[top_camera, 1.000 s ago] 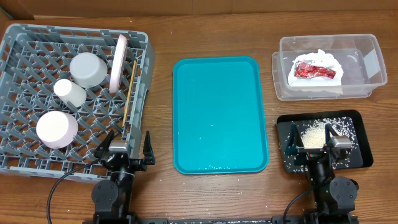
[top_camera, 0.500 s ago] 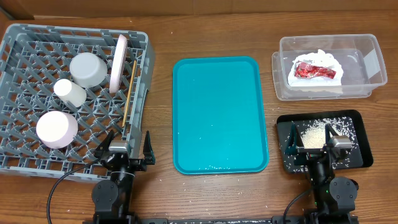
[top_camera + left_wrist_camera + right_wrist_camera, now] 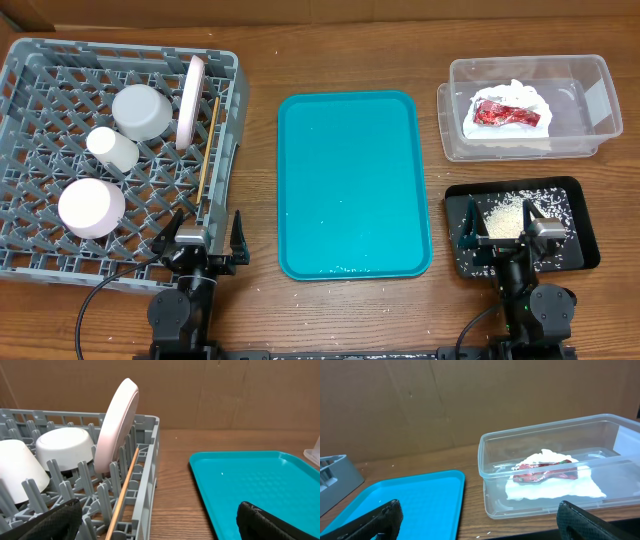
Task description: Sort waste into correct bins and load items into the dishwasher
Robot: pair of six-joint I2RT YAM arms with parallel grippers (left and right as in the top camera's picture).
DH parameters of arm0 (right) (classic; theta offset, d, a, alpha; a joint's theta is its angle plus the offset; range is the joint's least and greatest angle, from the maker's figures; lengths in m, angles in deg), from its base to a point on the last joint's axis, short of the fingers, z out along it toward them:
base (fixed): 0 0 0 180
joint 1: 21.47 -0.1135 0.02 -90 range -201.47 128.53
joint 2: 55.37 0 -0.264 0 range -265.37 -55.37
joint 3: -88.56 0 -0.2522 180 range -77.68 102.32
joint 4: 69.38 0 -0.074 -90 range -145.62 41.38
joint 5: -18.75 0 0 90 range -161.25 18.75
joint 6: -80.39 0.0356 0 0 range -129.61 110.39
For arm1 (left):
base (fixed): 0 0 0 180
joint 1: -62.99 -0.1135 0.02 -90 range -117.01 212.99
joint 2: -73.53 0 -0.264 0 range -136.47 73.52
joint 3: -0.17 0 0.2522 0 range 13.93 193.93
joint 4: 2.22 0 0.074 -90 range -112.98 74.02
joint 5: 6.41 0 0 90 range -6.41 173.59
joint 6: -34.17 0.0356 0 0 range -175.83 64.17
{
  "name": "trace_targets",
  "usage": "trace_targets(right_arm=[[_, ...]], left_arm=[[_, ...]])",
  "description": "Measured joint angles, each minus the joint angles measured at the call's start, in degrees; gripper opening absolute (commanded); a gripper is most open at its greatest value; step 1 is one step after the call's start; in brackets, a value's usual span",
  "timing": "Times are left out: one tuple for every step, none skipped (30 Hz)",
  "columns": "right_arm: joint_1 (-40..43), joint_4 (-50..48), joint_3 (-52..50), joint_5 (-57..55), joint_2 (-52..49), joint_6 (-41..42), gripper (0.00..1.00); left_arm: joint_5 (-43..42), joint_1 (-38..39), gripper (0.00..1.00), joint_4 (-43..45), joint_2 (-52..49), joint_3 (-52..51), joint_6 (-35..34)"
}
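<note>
Left of the teal serving tray [image 3: 355,185] stands the grey dish rack [image 3: 50,120]. It holds a large plate [image 3: 190,100] on edge, chopsticks [image 3: 208,150] just beside the plate, a small white cup [image 3: 112,148], an upturned bowl [image 3: 140,110] and a pale round dish [image 3: 90,207]. Right of the teal tray's far end, the clear tub [image 3: 600,100] holds the crumpled napkin [image 3: 520,137] with the red wrapper [image 3: 510,113] on it. Right of its near end, the black tray [image 3: 575,205] holds rice crumbs [image 3: 503,215]. The left gripper [image 3: 204,235] is at the rack's near corner and the right gripper [image 3: 500,225] is over the black tray. Both have their jaws released and empty.
</note>
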Motion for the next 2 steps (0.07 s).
trace_targets(right_arm=[[0.0, 0.02, 0.0, 0.0, 0.0, 0.02, 1.0], [-0.02, 0.02, 0.0, 0.0, 0.0, 0.02, 1.0]], left_arm=[[0.0, 0.0, 1.0, 0.0, 0.0, 0.0, 0.0], [0.0, 0.0, 1.0, 0.0, 0.0, 0.0, 0.0]])
